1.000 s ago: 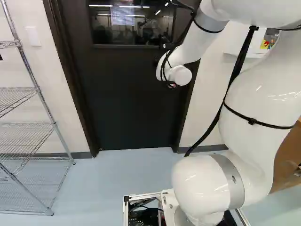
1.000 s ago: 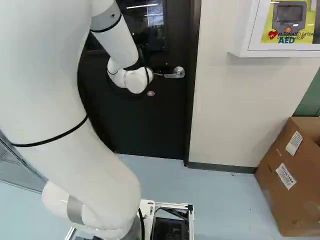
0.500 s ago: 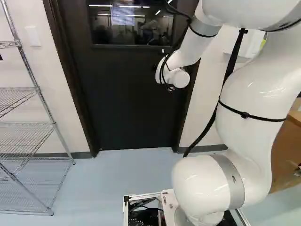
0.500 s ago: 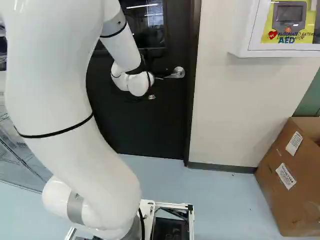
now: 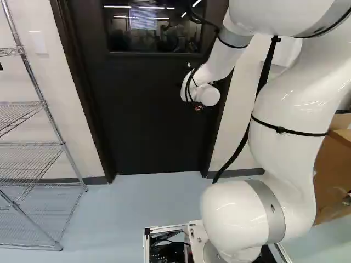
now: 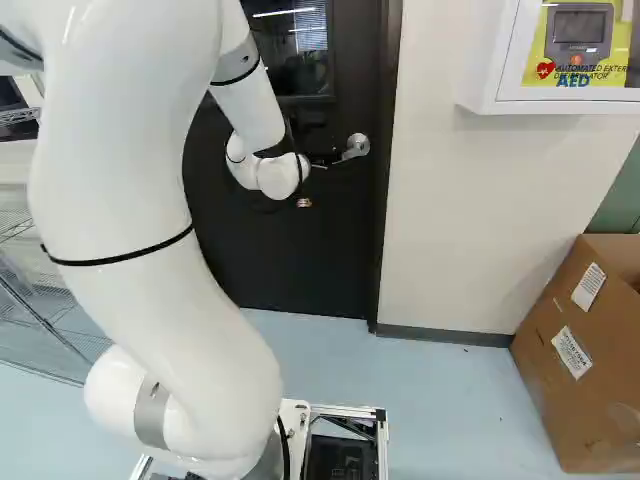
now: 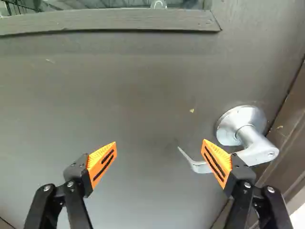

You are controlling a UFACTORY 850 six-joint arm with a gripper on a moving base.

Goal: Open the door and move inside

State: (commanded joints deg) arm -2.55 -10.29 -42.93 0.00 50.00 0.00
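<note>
Facing one closed door [image 5: 148,120], saw a flat, near-black panel inside a dark frame [image 5: 86,93]. Counted one window [image 5: 153,27] in its upper part, glossy, with streaks of light across the glass. Counted one handle [image 7: 259,149] too, near the door's right edge and below the window's lower right corner: silver, with a round plate [image 7: 228,125] against the panel and a lever sloping down toward the door's middle, bent at its tip.

Held the one gripper [image 6: 330,160] up close to the door, both orange-padded fingers [image 7: 102,164] spread wide apart and clamped on nothing. Had the finger nearer the round plate across the middle of the lever in the wrist view, leaving the bent tip in sight between the fingers. Could not tell touching from merely near there.

Reached up to handle height with one white arm [image 6: 130,200]. Saw one wire shelf unit [image 5: 63,143] at the left of the left base view, one brown cardboard box [image 6: 560,400] on the floor [image 6: 450,400] at the right of the right base view, and one white cabinet [image 6: 490,80] on the wall [image 6: 450,200], higher than the box.
</note>
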